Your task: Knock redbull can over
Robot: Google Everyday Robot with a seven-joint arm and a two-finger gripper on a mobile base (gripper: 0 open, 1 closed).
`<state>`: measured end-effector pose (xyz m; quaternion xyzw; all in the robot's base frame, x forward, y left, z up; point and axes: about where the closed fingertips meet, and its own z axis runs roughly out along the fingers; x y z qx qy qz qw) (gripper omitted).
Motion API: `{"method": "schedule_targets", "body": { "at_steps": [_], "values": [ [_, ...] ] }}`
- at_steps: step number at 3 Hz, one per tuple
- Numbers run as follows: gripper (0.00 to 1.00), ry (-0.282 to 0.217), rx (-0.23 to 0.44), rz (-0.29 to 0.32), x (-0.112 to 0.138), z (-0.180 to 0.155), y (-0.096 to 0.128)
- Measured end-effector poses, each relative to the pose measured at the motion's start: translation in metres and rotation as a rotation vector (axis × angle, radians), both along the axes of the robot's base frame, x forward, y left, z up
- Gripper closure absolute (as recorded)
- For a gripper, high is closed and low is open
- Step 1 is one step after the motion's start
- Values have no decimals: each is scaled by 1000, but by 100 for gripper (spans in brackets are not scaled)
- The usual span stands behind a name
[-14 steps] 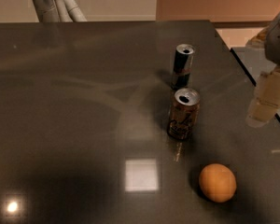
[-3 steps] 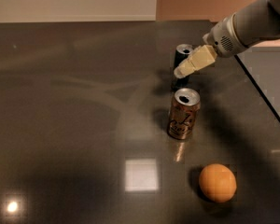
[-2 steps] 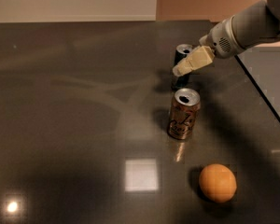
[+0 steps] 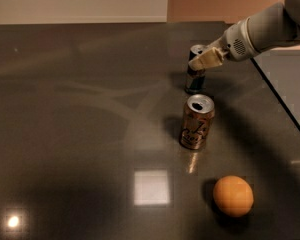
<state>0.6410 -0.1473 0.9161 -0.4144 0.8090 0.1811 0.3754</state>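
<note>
The redbull can (image 4: 195,80), slim and dark with a blue-and-silver body and a silver top, stands upright at the back right of the dark table (image 4: 80,114). My gripper (image 4: 201,61), with cream-coloured fingers, reaches in from the upper right on a grey arm. Its tips lie over the upper part of the can, right at its rim. The can's top is partly hidden behind the fingers.
A wider brown-gold can (image 4: 196,122) with script lettering stands upright in front of the redbull can. An orange (image 4: 233,195) lies near the front right. The table's right edge (image 4: 282,99) runs diagonally beside the arm.
My gripper has come in from the right side of the table to the redbull can and its fingers are now at the can's upper part. The can still stands upright.
</note>
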Motion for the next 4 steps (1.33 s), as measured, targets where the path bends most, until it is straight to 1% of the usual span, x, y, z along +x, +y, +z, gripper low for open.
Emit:
{"method": "schedule_targets", "body": {
  "at_steps": [1,2,3,4],
  "values": [
    [82,3,15,-2,3,0,0],
    [100,29,25,34,-2,18,5],
    [100,4,-65,75,-3,43,4],
    [100,34,-220,179,-21,53,7]
  ]
}}
